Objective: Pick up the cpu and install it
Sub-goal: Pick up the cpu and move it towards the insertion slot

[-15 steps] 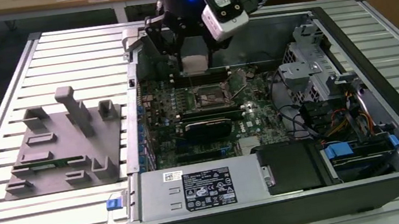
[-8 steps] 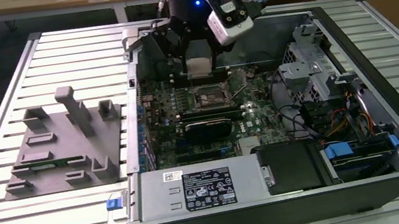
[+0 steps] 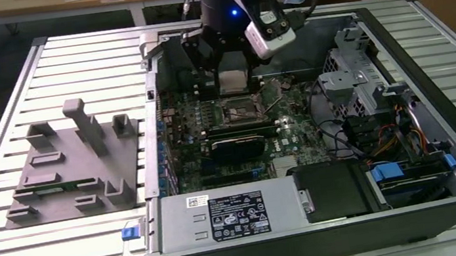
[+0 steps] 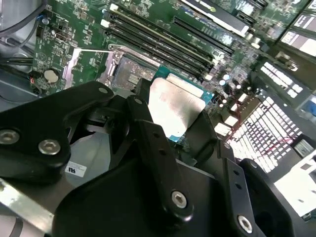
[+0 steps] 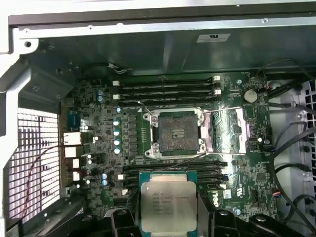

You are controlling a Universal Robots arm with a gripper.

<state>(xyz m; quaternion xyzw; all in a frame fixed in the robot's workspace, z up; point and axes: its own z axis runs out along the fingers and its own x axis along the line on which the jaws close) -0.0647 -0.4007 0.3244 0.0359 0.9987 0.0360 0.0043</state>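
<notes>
My gripper (image 3: 233, 77) is shut on the cpu (image 3: 234, 82), holding it by two opposite edges above the motherboard inside the open computer case. In both wrist views the cpu (image 5: 167, 202) (image 4: 175, 103) shows its silver top plate with a pale green rim between the black fingers (image 5: 123, 219) (image 4: 145, 123). The dark square socket (image 5: 177, 132) (image 3: 241, 109) lies open and bare on the board, a short way off from the held chip. Its metal load plate (image 5: 224, 131) is swung open beside it.
Black memory slots (image 5: 168, 91) run along both sides of the socket. The case walls (image 3: 431, 61), a drive cage (image 3: 350, 82), cables (image 3: 388, 140) and the power supply (image 3: 222, 218) surround the board. A grey fixture plate (image 3: 66, 172) sits on the table at the exterior view's left.
</notes>
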